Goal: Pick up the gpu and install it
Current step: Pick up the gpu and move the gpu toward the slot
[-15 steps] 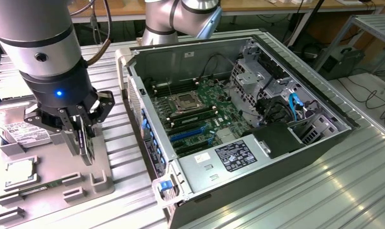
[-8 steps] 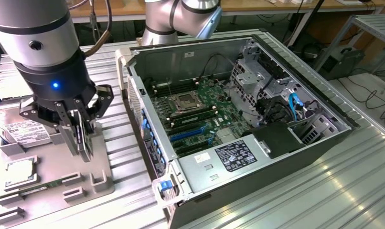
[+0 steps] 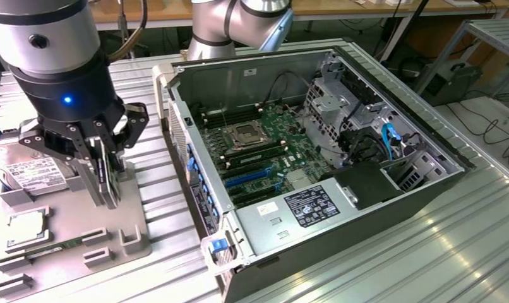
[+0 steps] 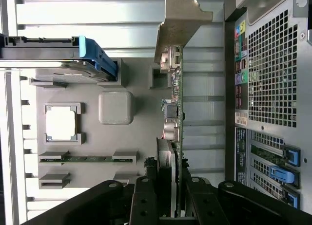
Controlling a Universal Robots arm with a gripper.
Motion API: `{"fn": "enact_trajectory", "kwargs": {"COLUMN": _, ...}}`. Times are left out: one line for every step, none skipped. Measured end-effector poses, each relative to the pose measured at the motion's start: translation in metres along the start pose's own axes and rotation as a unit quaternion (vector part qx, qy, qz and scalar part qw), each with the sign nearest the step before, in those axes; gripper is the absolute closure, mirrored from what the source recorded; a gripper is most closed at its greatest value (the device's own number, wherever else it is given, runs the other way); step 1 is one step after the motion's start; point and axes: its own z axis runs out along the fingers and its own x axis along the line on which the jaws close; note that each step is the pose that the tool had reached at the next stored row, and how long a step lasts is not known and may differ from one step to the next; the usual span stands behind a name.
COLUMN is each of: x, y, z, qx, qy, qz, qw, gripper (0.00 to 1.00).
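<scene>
gpu edge-on within end effector

A grey holder tray is lying on the ribbed metal counter directly beneath the jaws. On it, a hard drive, a processor chip and a memory stick are resting on the side of the jaws away from the open computer case. The case is lying just beside the jaws with its motherboard facing up.

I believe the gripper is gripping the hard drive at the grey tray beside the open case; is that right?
Not quite: as the wrist view shows, the gripper grips the gpu, not the hard drive, at the grey tray beside the open case.
</scene>
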Motion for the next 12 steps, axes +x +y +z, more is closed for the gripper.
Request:
{"fn": "enact_trajectory", "kwargs": {"x": 0.0, "y": 0.0, "z": -0.0011, "qx": 0.0, "qy": -0.0001, "qz": 0.0, "qw": 1.0, "gripper": 0.73}}
{"fn": "enact_trajectory", "kwargs": {"x": 0.0, "y": 0.0001, "z": -0.0026, "qx": 0.0, "qy": 0.0, "qz": 0.0, "qw": 1.0, "gripper": 0.73}}
{"fn": "enact_trajectory", "kwargs": {"x": 0.0, "y": 0.0001, "z": -0.0043, "qx": 0.0, "qy": -0.0001, "qz": 0.0, "qw": 1.0, "gripper": 0.73}}
{"fn": "enact_trajectory", "kwargs": {"x": 0.0, "y": 0.0002, "z": -0.0063, "qx": 0.0, "qy": -0.0001, "qz": 0.0, "qw": 1.0, "gripper": 0.73}}
{"fn": "enact_trajectory", "kwargs": {"x": 0.0, "y": 0.0003, "z": -0.0084, "qx": 0.0, "qy": 0.0, "qz": 0.0, "qw": 1.0, "gripper": 0.73}}
{"fn": "enact_trajectory", "kwargs": {"x": 0.0, "y": 0.0003, "z": -0.0116, "qx": 0.0, "qy": 0.0, "qz": 0.0, "qw": 1.0, "gripper": 0.73}}
{"fn": "enact_trajectory", "kwargs": {"x": 0.0, "y": 0.0004, "z": -0.0142, "qx": 0.0, "qy": 0.0, "qz": 0.0, "qw": 1.0, "gripper": 0.73}}
{"fn": "enact_trajectory", "kwargs": {"x": 0.0, "y": 0.0004, "z": -0.0155, "qx": 0.0003, "qy": 0.0, "qz": -0.001, "qw": 1.0, "gripper": 0.73}}
{"fn": "enact_trajectory", "kwargs": {"x": 0.0, "y": 0.0005, "z": -0.0161, "qx": 0.001, "qy": 0.0001, "qz": -0.003, "qw": 1.0, "gripper": 0.73}}
{"fn": "enact_trajectory", "kwargs": {"x": -0.001, "y": 0.0005, "z": -0.0167, "qx": 0.0016, "qy": 0.0003, "qz": -0.007, "qw": 1.0, "gripper": 0.73}}
{"fn": "enact_trajectory", "kwargs": {"x": 0.0, "y": 0.0006, "z": -0.0175, "qx": 0.0018, "qy": 0.0006, "qz": -0.01, "qw": 0.9999, "gripper": 0.73}}
{"fn": "enact_trajectory", "kwargs": {"x": 0.0, "y": 0.0006, "z": -0.0185, "qx": 0.0018, "qy": 0.0006, "qz": -0.012, "qw": 0.9999, "gripper": 0.73}}
